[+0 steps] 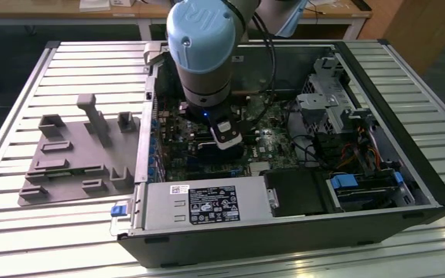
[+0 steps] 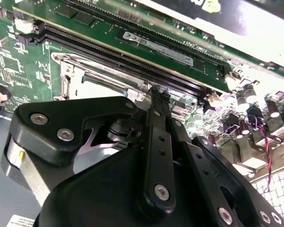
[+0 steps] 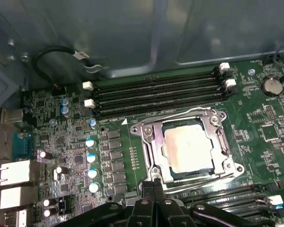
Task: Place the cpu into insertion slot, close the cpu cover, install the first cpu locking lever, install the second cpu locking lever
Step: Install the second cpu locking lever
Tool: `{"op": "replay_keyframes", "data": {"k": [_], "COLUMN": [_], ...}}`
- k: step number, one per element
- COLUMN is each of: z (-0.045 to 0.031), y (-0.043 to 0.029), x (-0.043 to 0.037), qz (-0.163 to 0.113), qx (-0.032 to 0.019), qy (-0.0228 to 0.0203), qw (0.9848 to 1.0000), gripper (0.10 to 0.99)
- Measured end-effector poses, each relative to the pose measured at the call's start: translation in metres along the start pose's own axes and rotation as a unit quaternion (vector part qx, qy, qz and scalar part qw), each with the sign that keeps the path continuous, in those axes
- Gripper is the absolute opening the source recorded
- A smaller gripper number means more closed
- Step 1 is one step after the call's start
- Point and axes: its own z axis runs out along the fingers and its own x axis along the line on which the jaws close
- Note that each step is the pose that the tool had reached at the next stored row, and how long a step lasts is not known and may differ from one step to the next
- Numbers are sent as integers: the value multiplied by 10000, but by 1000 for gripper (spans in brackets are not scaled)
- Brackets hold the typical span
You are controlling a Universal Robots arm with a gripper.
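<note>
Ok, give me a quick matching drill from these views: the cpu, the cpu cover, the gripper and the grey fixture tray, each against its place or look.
Things:
1. cpu
2. cpu cover
3. gripper
4. grey fixture tray

Place or look:
A. on the slatted table, outside the computer case
B. silver frame around the chip
C. pale square top, inside the silver frame
D. black, jaws together, at the frame's edge

Pairs: 1-C, 2-B, 3-D, 4-A
</note>
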Motion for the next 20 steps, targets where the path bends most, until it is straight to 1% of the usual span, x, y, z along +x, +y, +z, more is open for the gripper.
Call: {"op": "replay_keyframes", "data": {"k": [1, 3, 6, 15, 20], "z": [6, 17, 32, 46, 63], "y": [-10, -29, -43, -53, -47], "x": [-1, -3, -4, 20, 27], "qz": [2, 5, 7, 7, 8], "qx": [-25, -59, -84, -86, -96], "qy": [5, 10, 14, 15, 17], "qw": [10000, 10000, 10000, 10000, 10000], "gripper": [106, 106, 106, 106, 106]}}
